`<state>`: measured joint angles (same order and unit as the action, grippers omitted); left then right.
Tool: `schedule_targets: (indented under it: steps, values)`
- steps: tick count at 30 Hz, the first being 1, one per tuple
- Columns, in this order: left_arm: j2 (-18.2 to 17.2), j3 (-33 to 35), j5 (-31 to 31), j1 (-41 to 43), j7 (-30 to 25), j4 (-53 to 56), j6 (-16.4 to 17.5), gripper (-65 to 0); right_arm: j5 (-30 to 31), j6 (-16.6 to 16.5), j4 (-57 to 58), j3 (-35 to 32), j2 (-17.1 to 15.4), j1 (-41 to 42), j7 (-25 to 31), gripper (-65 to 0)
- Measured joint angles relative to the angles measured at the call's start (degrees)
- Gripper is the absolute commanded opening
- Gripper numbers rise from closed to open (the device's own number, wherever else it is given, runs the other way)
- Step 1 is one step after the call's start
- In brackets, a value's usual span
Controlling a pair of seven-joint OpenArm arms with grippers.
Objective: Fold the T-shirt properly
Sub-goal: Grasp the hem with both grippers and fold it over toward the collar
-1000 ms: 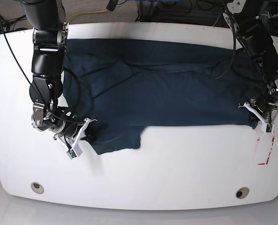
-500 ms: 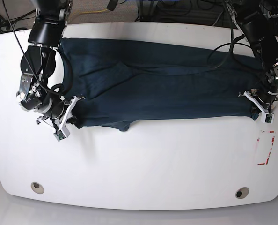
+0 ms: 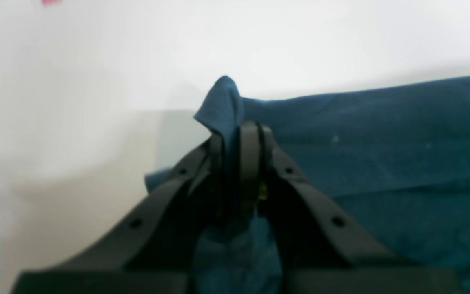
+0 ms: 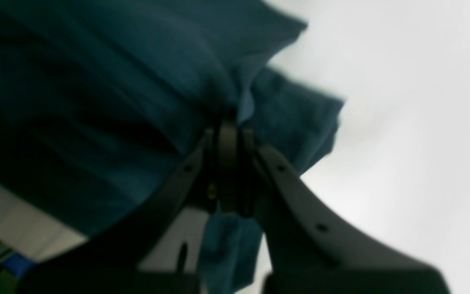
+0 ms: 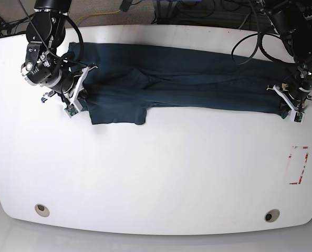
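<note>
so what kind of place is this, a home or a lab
Most likely a robotics lab or test bench, not a home. A bare white table with two arms mounted at its far edge, loose cables behind it, and red tape marks on the tabletop beside the T-shirt.

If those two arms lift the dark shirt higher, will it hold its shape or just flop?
Probably flop. The T-shirt already bunches into a peak where the left gripper pinches it, and it hangs in loose folds around the right gripper. It looks thin and likely light. Between the two grips the middle would probably sag, and the free sleeve flap would likely dangle.
</note>
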<state>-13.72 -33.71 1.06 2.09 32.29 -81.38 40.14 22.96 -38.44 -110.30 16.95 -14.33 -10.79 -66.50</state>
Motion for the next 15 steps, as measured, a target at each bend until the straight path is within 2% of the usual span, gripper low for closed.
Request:
schedule_targets:
  steps: [4, 12, 13, 15]
  values:
    - [-0.11, 0.02, -0.13, 1.18, 1.79, 0.00, 0.00, -65.0, 4.28, 0.02, -0.24, 1.22, 1.05, -2.80, 0.33, -65.0]
    - [-0.15, -0.02, -0.17, 2.71, 5.38, -2.60, 0.00, -65.0, 4.31, 0.28, -0.22, 3.69, 1.18, -6.27, 0.26, -64.4]
    - [-0.15, -0.02, -0.13, 2.71, 5.44, -2.64, 0.00, -62.8, 4.31, 0.28, -0.24, 3.69, 1.18, -6.47, 0.35, -64.4]
    - [-0.55, 0.04, -0.22, 2.84, 6.14, -2.71, 0.04, -53.7, 4.31, 0.31, -0.22, 3.63, 1.20, -7.10, 0.46, -64.4]
